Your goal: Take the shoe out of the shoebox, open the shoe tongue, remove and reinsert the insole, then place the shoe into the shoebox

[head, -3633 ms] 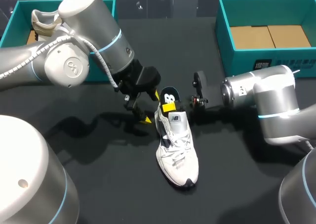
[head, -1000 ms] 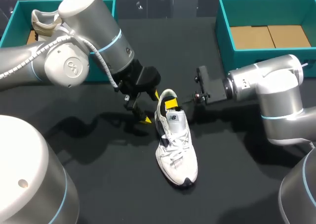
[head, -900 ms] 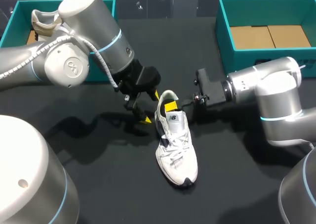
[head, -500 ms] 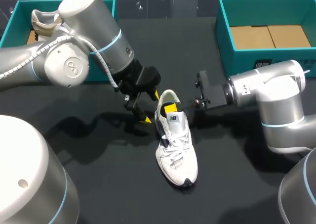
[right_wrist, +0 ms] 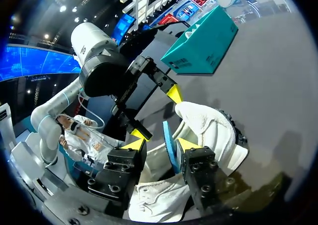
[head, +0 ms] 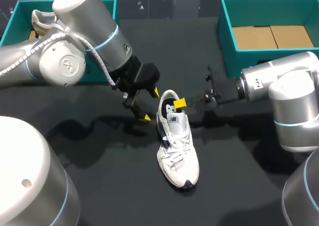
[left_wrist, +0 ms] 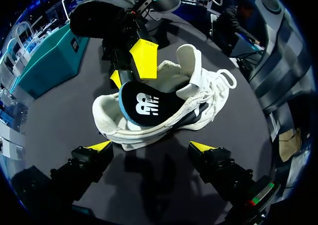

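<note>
Two shoes (head: 178, 151), two teal shoeboxes (head: 279, 64), one insole (left_wrist: 144, 106), black desk (head: 99, 186). Left hand (head: 150, 105) spread beside the heel; right hand (right_wrist: 160, 144) spread astride the insole

My head camera looks down on the table (head: 234, 186) from above and behind. Each wrist camera sits low and close to the white sneaker (head: 177, 146), facing it from opposite sides; all three views share it.
</note>
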Controlling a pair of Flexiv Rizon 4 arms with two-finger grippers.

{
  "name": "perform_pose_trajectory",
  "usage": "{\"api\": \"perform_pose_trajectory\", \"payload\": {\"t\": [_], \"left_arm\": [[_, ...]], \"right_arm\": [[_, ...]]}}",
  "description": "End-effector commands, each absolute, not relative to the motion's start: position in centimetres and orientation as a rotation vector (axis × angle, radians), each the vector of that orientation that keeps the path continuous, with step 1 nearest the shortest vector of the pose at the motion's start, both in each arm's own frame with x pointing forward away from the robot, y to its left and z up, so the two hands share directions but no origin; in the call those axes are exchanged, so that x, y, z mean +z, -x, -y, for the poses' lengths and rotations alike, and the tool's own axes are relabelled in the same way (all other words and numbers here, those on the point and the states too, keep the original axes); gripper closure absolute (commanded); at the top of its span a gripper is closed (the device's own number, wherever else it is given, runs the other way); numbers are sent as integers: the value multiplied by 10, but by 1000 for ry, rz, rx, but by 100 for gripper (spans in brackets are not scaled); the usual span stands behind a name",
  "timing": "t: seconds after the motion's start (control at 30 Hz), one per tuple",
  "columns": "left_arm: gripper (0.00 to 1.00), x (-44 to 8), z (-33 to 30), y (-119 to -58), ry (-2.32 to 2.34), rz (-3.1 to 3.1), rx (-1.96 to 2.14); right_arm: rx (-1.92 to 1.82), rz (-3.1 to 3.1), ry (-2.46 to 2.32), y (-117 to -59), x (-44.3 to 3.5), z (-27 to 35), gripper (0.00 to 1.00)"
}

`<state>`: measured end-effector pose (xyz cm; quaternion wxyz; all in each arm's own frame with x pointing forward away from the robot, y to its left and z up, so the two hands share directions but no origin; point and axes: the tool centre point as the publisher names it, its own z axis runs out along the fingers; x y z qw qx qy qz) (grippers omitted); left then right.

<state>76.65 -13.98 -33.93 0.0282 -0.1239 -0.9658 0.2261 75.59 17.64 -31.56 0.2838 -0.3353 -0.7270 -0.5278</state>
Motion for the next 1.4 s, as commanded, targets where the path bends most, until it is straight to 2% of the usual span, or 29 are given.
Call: {"api": "perform_pose_trajectory", "payload": {"t": [0.03,0.63,1.13,1.27,1.3,1.33,1.37,1.4], "left_arm": [[0,-331,128,-763,371,2988,704],[0,-299,70,-779,367,2956,562],[0,-274,26,-796,528,2800,480],[0,-267,15,-800,580,2766,469],[0,-264,13,-801,595,2762,467],[0,-261,10,-802,610,2755,469],[0,-257,5,-803,636,2749,462],[0,-255,3,-804,651,2745,455]], "right_arm": [[-1399,1958,909,-759,-310,-167,61],[-1129,1980,1199,-792,-293,-96,65],[-448,2052,1475,-802,-276,-73,66],[-324,2064,1583,-800,-274,-76,73],[-320,2072,1604,-800,-273,-76,81],[-320,2076,1624,-798,-271,-78,94],[-321,2083,1652,-794,-267,-81,100],[-323,2088,1669,-792,-265,-83,100]]}}
